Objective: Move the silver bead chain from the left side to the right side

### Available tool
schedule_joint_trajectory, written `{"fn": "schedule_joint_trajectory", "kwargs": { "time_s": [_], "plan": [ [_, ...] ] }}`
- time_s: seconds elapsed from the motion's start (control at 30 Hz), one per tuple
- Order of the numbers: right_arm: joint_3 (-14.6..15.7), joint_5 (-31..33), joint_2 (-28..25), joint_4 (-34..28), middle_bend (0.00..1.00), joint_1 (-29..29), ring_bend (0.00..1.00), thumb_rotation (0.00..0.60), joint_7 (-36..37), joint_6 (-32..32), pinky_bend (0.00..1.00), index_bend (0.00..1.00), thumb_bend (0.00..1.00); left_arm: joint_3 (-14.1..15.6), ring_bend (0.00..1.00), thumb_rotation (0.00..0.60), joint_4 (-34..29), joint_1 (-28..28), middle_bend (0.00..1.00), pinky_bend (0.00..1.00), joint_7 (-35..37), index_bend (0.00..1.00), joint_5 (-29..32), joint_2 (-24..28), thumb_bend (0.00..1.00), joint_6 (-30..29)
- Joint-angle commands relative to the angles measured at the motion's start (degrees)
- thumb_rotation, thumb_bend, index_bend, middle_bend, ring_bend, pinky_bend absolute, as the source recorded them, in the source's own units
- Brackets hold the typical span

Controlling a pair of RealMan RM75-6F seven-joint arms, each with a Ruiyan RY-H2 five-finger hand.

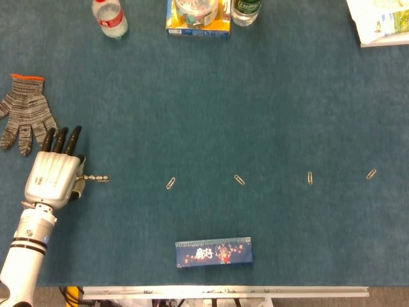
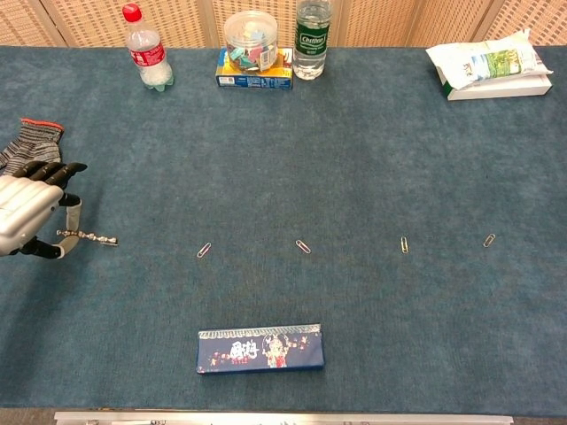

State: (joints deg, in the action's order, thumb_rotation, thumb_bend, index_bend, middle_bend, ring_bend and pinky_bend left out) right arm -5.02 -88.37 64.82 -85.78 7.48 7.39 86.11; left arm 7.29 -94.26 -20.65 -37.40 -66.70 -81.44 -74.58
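The silver bead chain [image 1: 96, 178] sticks out sideways to the right from my left hand [image 1: 54, 176], which pinches its left end at the far left of the blue table. The chest view gives the same picture, with the chain [image 2: 90, 236] held low over the cloth by the left hand [image 2: 28, 213]. The chain's free tip is where the leftmost paperclip of the row lay; that clip is hidden. Neither view shows my right hand.
A grey knit glove [image 1: 24, 120] lies just beyond the hand. Several paperclips [image 1: 170, 183] lie in a row across the middle. A dark blue box [image 1: 213, 251] sits near the front edge. Bottles [image 1: 109, 16], a jar on a box [image 1: 198, 16] and a white packet [image 1: 380, 20] line the back.
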Motion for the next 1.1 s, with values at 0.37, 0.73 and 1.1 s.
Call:
{"fn": "schedule_joint_trajectory", "kwargs": {
  "time_s": [0.37, 0.73, 1.1],
  "plan": [
    [0.1, -0.2, -0.1, -0.1, 0.31, -0.2, 0.23, 0.6, 0.1, 0.4, 0.35, 0.3, 0.25, -3.8, 0.0, 0.6, -5.1, -0.5, 0.06, 0.0, 1.3, 0.55, -1.0, 2.2, 0.43, 1.1],
    [-0.2, -0.1, -0.7, 0.1, 0.31, -0.7, 0.23, 0.6, 1.8, 1.6, 0.35, 0.3, 0.25, -11.4, 0.0, 0.6, -8.6, -6.0, 0.06, 0.0, -2.2, 0.55, 6.5, 0.5, 0.43, 6.0],
    [-0.6, -0.2, -1.7, 0.6, 0.31, -2.2, 0.23, 0.6, 5.4, 4.3, 0.35, 0.3, 0.25, -16.4, 0.0, 0.6, -7.4, -12.9, 0.06, 0.0, -7.9, 0.56, 13.8, -3.9, 0.43, 8.4]
  ]
}}
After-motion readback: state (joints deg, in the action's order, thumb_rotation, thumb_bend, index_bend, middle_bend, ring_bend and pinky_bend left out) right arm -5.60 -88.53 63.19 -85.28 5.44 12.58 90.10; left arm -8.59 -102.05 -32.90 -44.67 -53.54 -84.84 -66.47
